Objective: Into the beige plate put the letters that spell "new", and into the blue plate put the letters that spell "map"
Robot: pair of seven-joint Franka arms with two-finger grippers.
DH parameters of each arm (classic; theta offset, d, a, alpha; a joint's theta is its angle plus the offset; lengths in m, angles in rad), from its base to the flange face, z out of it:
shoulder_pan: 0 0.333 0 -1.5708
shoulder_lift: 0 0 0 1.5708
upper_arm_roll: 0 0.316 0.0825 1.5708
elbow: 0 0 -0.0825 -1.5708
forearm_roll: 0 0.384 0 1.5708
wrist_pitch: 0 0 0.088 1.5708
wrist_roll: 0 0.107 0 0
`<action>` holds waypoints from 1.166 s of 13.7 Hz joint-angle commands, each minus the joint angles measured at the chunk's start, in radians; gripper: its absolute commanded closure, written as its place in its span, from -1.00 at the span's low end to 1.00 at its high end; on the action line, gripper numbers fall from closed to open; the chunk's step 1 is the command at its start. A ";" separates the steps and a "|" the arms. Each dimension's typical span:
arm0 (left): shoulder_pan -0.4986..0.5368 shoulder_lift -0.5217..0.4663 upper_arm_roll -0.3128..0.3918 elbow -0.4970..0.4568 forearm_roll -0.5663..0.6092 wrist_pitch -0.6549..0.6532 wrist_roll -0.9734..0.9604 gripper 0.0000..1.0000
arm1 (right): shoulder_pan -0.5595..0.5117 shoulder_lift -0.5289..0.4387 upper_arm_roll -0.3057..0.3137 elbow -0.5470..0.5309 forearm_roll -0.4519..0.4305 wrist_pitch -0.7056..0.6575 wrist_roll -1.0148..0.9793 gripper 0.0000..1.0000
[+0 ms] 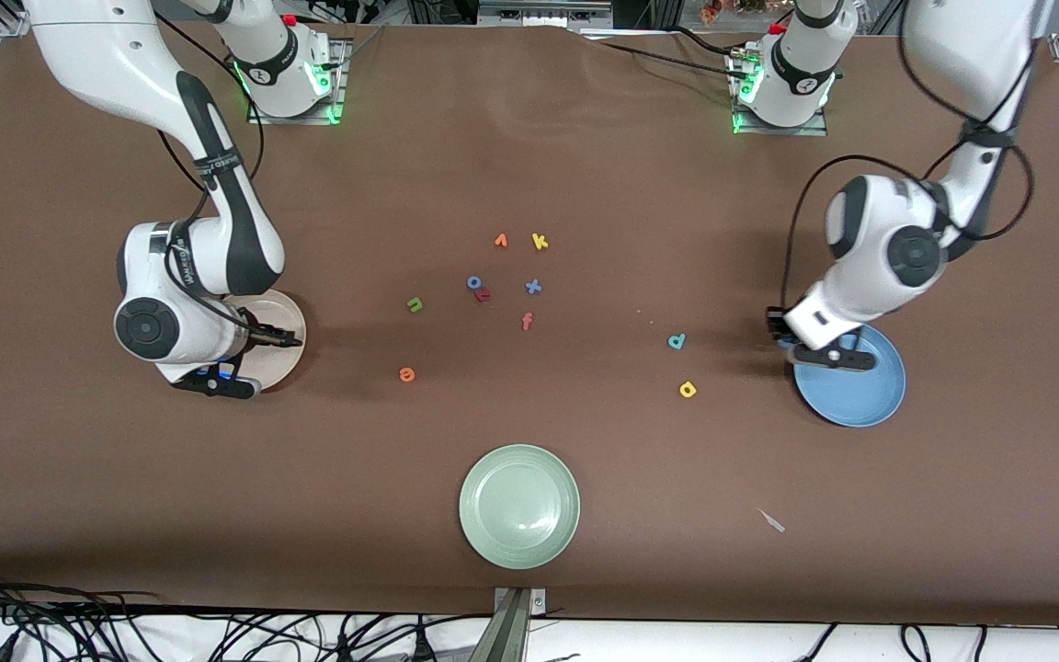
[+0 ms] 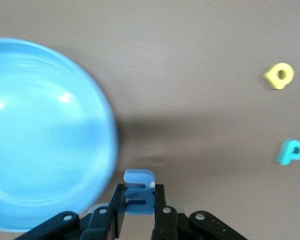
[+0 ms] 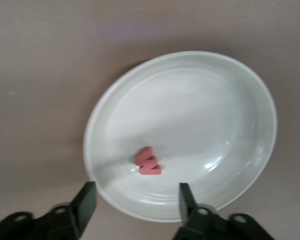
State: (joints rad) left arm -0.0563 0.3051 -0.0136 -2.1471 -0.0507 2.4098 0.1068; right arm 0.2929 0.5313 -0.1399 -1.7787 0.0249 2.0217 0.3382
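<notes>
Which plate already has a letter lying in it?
The beige plate, under the right gripper: a pink w lies in it. The blue plate and the green plate have none.

Right arm reaches down from its base, elbow bent, wrist pointing down over the beige plate [image 1: 283, 317]. The right gripper [image 3: 135, 200] hangs above that plate, fingers spread wide with nothing between them. Left arm folds down as well, and the left gripper [image 2: 140, 205] hovers by the rim of the blue plate [image 1: 870, 400], fingers pinched on the blue m [image 2: 139, 192].
</notes>
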 commanded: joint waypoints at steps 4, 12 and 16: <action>0.087 -0.012 -0.008 -0.022 -0.006 0.000 0.165 -0.32 | 0.015 -0.013 0.137 0.013 0.009 0.012 0.411 -1.00; -0.066 0.003 -0.029 0.006 -0.021 0.043 0.064 -0.52 | 0.015 -0.026 0.258 -0.065 0.009 0.182 0.933 -1.00; -0.212 0.084 -0.029 0.093 -0.023 0.054 -0.159 -0.53 | 0.015 -0.076 0.307 -0.232 0.007 0.401 1.050 -1.00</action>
State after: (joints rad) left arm -0.2092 0.3217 -0.0541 -2.1352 -0.0510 2.4591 0.0089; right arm 0.3167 0.5205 0.1350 -1.8912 0.0264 2.3225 1.3256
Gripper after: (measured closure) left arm 0.238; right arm 0.000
